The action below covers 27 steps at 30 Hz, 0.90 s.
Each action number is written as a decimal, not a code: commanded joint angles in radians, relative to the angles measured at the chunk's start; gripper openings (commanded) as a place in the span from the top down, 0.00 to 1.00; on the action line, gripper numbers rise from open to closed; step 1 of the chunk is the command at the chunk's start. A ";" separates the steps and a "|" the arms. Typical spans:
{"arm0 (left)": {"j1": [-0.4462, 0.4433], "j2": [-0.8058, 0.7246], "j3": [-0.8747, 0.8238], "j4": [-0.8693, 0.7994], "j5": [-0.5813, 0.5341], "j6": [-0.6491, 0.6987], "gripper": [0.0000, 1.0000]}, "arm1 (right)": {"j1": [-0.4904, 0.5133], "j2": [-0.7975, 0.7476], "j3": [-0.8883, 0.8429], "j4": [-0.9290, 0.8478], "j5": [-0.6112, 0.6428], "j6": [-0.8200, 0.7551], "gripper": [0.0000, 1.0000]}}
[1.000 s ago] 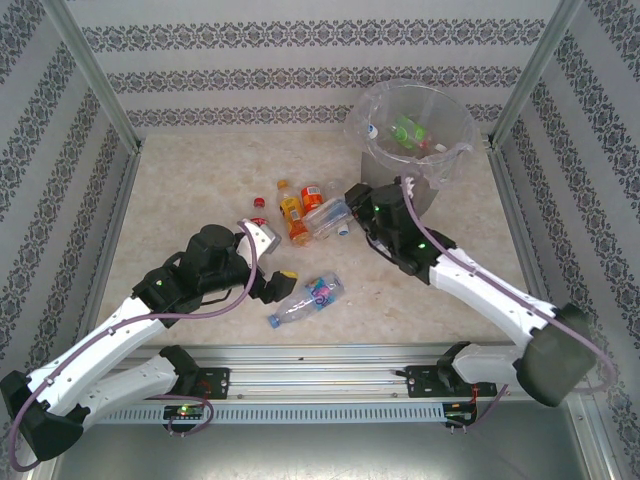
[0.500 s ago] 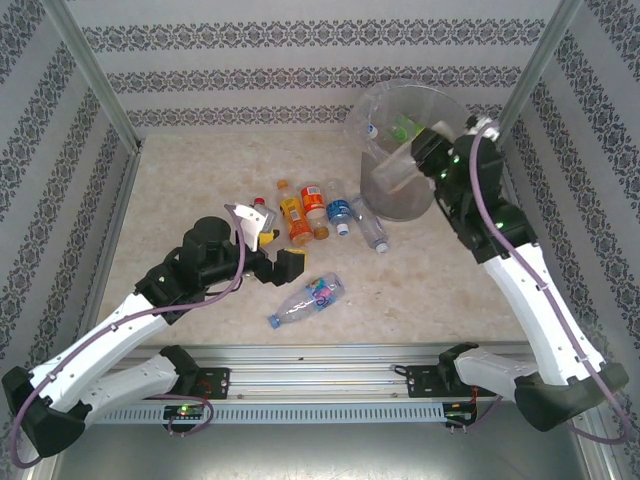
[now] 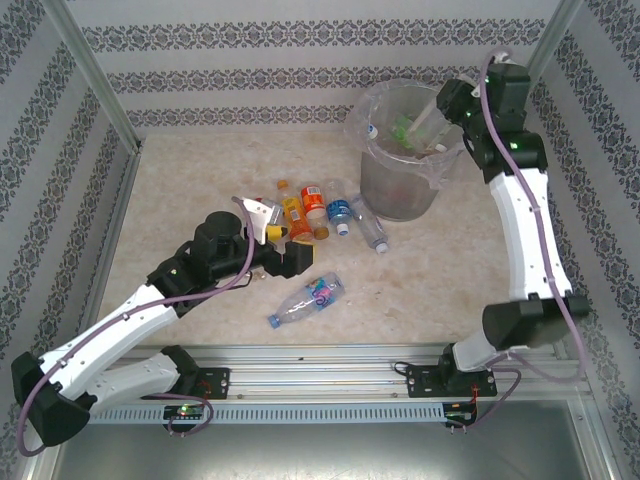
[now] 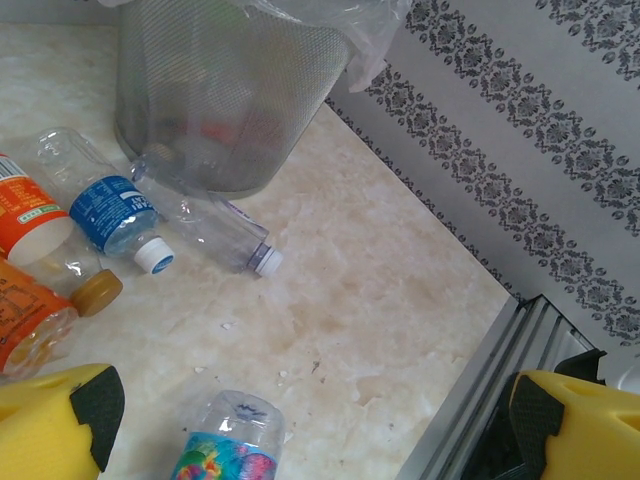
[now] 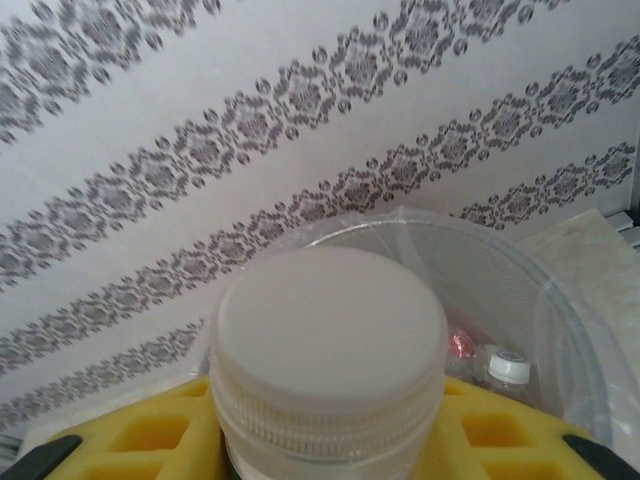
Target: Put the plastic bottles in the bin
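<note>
1. Two arms, one bin (image 3: 400, 195) and six plastic bottles lying loose on the pale stone-patterned table (image 3: 180, 190), one red-capped and partly hidden behind the left gripper. At least two more are inside the bag-lined bin, a green-label bottle (image 3: 403, 128) and a white-capped bottle (image 5: 508, 367).
2. The right gripper (image 3: 443, 108) hangs over the bin's far-right rim. Its yellow fingers (image 5: 140, 430) are clamped on a clear held bottle (image 3: 420, 125), just below that bottle's wide white cap (image 5: 330, 330).
3. The held bottle is tilted. Its long axis slants down and left from the gripper, base over the bin's mouth and cap end up toward the wrist.
4. The left gripper (image 3: 280, 238) hovers above the table, jaws spread wide and gripping nothing, just left of the loose cluster.
5. Four bottles lie side by side left of the bin, their long axes running roughly far to near:
   - The orange bottle (image 3: 292, 215) points its cap at the far wall.
   - The red-label bottle (image 3: 313, 197) lies just right of it.
   - The blue-label bottle (image 4: 110, 210) points its white cap toward the near edge.
   - The unlabelled bottle (image 4: 205, 215), at the bin's foot, also points its white cap toward the near edge.
6. Another, a multicoloured-label bottle (image 3: 308, 300), lies apart, nearer the arm bases. It sits on a diagonal with its blue cap toward the near left.
</note>
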 commanded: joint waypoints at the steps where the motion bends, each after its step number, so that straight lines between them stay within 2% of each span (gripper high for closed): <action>1: -0.025 0.010 0.032 0.049 -0.027 -0.040 0.00 | -0.006 0.071 0.075 -0.049 -0.045 -0.073 0.59; 10: -0.051 0.034 0.060 0.002 -0.069 -0.030 0.00 | -0.001 0.243 0.190 -0.123 -0.017 -0.168 0.58; 22: -0.073 0.059 0.072 -0.016 -0.086 -0.015 0.00 | 0.012 0.272 0.174 -0.232 -0.002 -0.305 0.58; 27: -0.082 0.065 0.076 -0.015 -0.092 -0.014 0.00 | 0.038 0.294 0.174 -0.253 0.008 -0.340 0.53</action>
